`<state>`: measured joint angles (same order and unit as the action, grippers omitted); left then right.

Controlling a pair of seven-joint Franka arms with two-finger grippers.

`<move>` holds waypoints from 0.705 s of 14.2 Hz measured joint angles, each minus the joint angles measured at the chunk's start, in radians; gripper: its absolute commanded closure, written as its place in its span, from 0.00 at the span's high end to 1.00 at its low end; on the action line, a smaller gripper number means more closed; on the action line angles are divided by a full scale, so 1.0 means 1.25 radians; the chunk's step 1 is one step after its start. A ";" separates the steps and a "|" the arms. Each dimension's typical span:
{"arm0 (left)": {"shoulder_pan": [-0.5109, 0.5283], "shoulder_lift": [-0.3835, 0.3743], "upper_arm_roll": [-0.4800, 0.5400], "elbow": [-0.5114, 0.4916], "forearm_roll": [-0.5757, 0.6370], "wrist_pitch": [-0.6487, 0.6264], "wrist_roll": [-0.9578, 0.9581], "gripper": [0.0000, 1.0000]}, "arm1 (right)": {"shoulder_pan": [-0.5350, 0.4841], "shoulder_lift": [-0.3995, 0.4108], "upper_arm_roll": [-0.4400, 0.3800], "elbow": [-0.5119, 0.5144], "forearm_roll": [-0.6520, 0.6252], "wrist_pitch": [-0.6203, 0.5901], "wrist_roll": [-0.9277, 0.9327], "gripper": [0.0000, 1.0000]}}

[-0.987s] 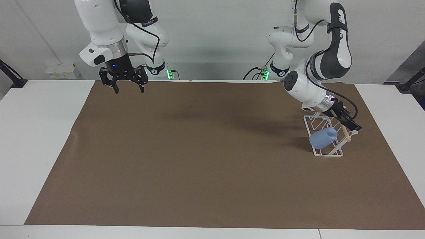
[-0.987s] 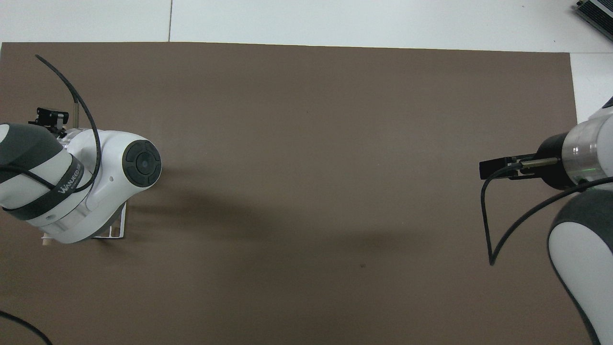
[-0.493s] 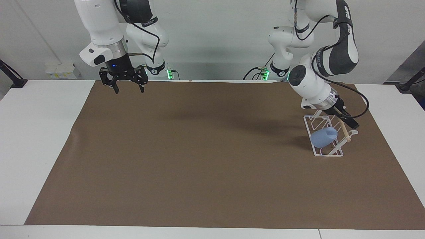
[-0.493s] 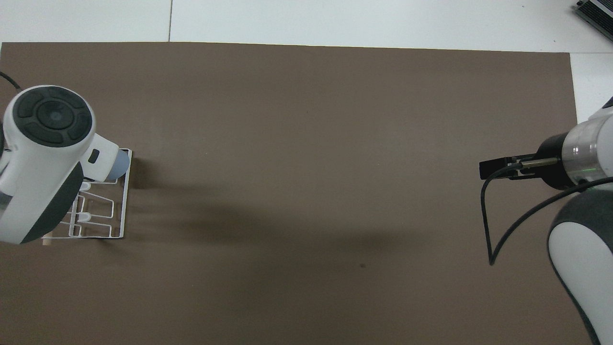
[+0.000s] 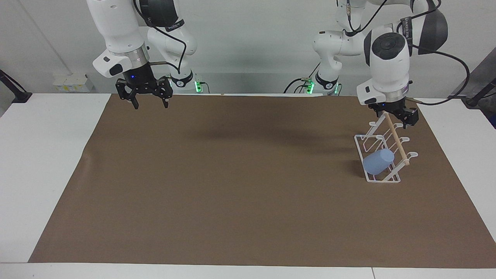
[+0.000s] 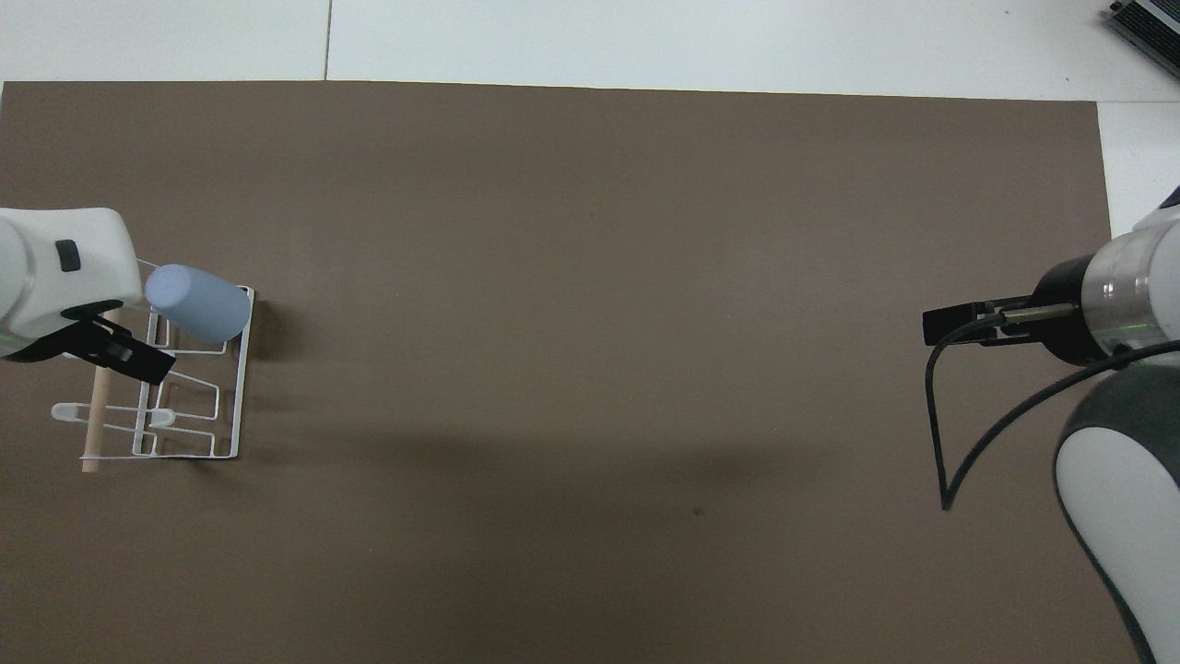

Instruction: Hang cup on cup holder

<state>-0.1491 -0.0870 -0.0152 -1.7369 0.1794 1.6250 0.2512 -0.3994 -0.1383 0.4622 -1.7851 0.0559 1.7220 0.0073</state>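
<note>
Table (image 5: 46,162) with a white top, covered across most of its width by a brown mat (image 5: 232,186). Two white robot arms stand along one long edge.

The cup holder (image 5: 381,155) (image 6: 184,406), a white wire rack with slanted looped prongs and a light wooden dowel along its top, sits on the mat toward the left arm's end of the table. The cup (image 5: 378,161) (image 6: 197,302), a small light blue tumbler, hangs upside down and tilted on the prong of the rack farthest from the robots, its open rim down against the wire frame and its closed base pointing up toward the dowel. Nothing grips the cup.

The left gripper (image 5: 395,116) (image 6: 115,350) hangs over the middle of the cup holder and its dowel. Its black fingers stand apart and hold nothing. Whether they touch the dowel cannot be told.

The right gripper (image 5: 149,101) (image 6: 959,325) hangs in the air over the mat at the right arm's end of the table, well apart from the cup holder. Its two fingers point down, spread wide, with nothing between them. The right arm waits.
</note>
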 measured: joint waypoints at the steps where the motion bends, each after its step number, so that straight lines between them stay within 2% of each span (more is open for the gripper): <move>1: 0.000 0.003 0.000 0.031 -0.043 -0.003 -0.035 1.00 | 0.000 0.000 0.000 0.000 0.000 0.000 0.000 1.00; 5: 0.039 0.050 0.001 0.147 -0.145 -0.040 -0.078 1.00 | 0.000 0.000 0.000 0.000 0.000 0.000 0.000 1.00; 8: 0.051 0.114 0.002 0.264 -0.164 -0.132 -0.083 1.00 | 0.000 0.000 0.000 0.000 0.000 0.000 0.000 1.00; 10: 0.052 0.124 0.001 0.297 -0.164 -0.161 -0.120 1.00 | 0.000 0.000 0.000 0.000 0.000 0.000 0.000 1.00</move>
<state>-0.0846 0.0680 -0.0135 -1.3660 -0.0257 1.4242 0.1015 -0.3994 -0.1383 0.4622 -1.7851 0.0559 1.7220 0.0073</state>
